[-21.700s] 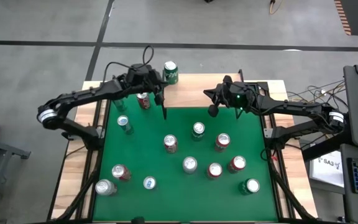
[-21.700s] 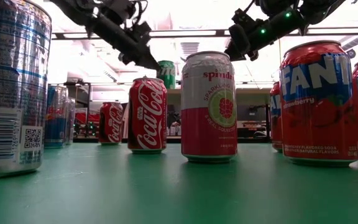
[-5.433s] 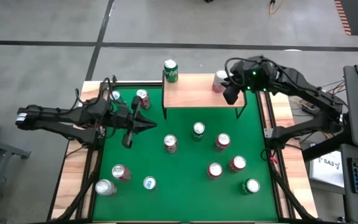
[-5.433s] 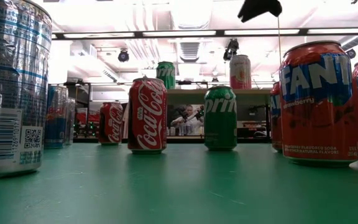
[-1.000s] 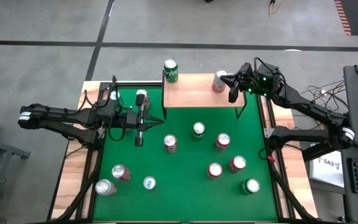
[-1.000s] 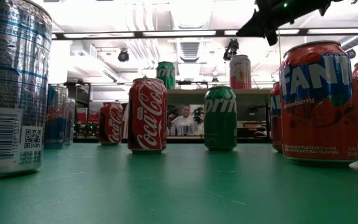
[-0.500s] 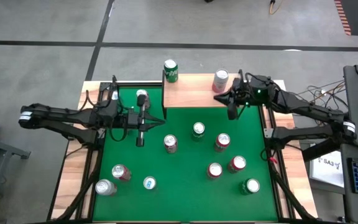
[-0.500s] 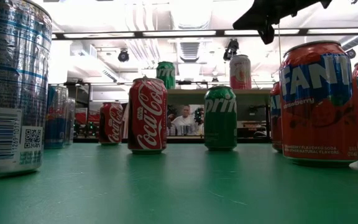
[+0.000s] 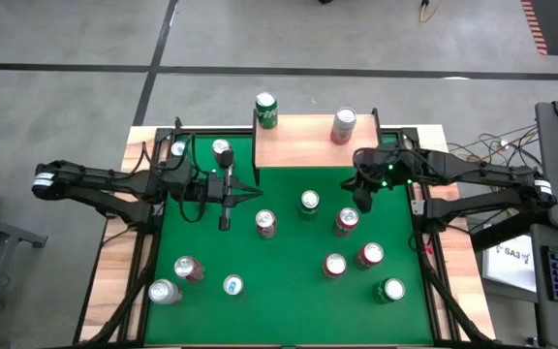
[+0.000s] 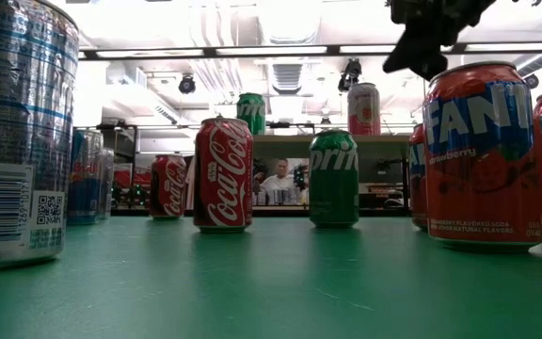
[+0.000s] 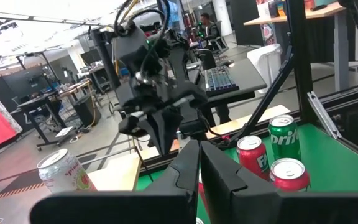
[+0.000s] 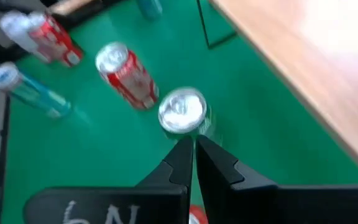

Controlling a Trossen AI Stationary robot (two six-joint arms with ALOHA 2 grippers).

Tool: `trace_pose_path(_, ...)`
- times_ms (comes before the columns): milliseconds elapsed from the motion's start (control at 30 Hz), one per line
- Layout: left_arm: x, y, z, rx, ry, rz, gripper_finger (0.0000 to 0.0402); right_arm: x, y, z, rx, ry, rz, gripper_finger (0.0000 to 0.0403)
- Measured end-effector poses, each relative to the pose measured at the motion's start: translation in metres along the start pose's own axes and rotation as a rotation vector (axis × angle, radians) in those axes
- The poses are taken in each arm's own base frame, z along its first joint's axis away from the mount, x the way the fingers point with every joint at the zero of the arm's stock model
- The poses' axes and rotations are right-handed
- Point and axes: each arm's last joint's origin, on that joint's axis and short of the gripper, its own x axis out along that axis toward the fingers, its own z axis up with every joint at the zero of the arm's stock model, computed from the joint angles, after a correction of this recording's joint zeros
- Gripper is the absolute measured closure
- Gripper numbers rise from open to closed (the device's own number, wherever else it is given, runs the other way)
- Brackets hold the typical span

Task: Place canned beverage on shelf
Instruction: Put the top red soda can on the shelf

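The shelf (image 9: 308, 145), a light wooden board on thin black legs, stands at the far edge of the green table. A pink can (image 9: 344, 124) stands upright on its right part and a green can (image 9: 265, 110) on its far left corner; both also show in the low view, the pink can (image 10: 363, 108) and the green can (image 10: 250, 113). My right gripper (image 9: 359, 202) is shut and empty, hovering in front of the shelf over the green felt, just beside a green Sprite can (image 12: 182, 112). My left gripper (image 9: 252, 191) is shut and empty, left of the shelf, pointing right.
Several cans stand upright on the felt: the Sprite can (image 9: 308, 202), a Coca-Cola can (image 9: 265, 223), Fanta cans (image 9: 346, 221) and others toward the near edge (image 9: 232, 285). A silver-topped can (image 9: 222, 150) stands beside my left arm. A person sits in the room behind (image 10: 280, 179).
My right gripper has left the pink can standing on the shelf and gone toward the table's near edge and down, off the shelf, until it hangs over the felt by the Sprite can. The pink can has moved from the felt onto the shelf, where it stands upright.
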Motion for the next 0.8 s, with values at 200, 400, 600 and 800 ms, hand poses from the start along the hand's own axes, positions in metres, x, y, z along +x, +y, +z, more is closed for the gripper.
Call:
trace_pose_path(200,0.0,0.0,0.0,0.011,-0.003,0.001,0.0402,0.013,0.006,-0.004,0.034,0.061,0.009,0.039)
trace_pose_path(400,0.0,0.0,0.0,0.025,-0.004,0.001,0.0402,0.022,0.008,-0.008,0.054,0.124,0.002,0.039)
trace_pose_path(600,0.0,0.0,0.0,0.03,-0.004,0.001,0.0402,0.021,0.014,0.0,0.082,0.243,-0.088,0.039)
trace_pose_path(800,0.0,0.0,0.0,0.03,-0.003,0.001,0.0402,0.026,0.02,0.008,0.13,0.455,-0.241,0.039)
